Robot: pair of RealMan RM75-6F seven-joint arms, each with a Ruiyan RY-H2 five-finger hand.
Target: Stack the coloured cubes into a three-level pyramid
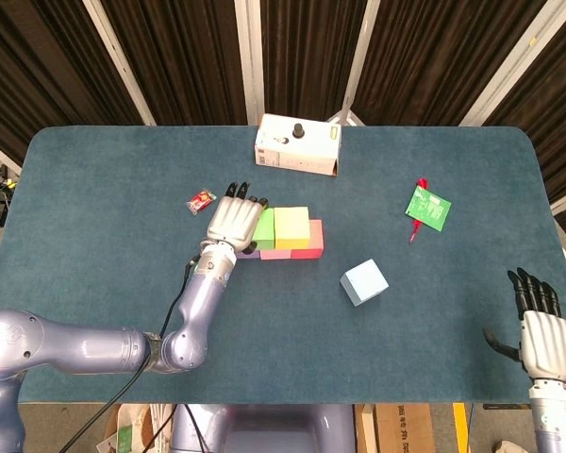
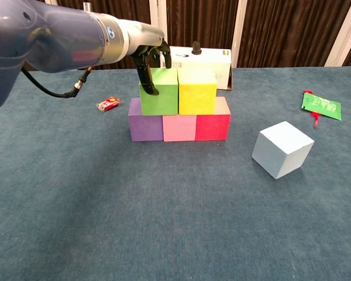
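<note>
A purple cube (image 2: 145, 127), a pink cube (image 2: 179, 127) and a red cube (image 2: 213, 126) form a row on the table. On top of the row sit a green cube (image 2: 162, 95) and a yellow cube (image 2: 197, 93), side by side and touching. My left hand (image 2: 150, 56) grips the green cube from above, thumb on its front face. In the head view the left hand (image 1: 232, 221) hides most of the green cube (image 1: 265, 228). A pale blue cube (image 2: 282, 149) lies loose to the right. My right hand (image 1: 539, 322) hangs open at the table's front right edge.
A white box with a black knob (image 2: 200, 60) stands behind the stack. A small red wrapper (image 2: 107, 105) lies left of the stack. A green card with a red piece (image 2: 322, 106) lies at the far right.
</note>
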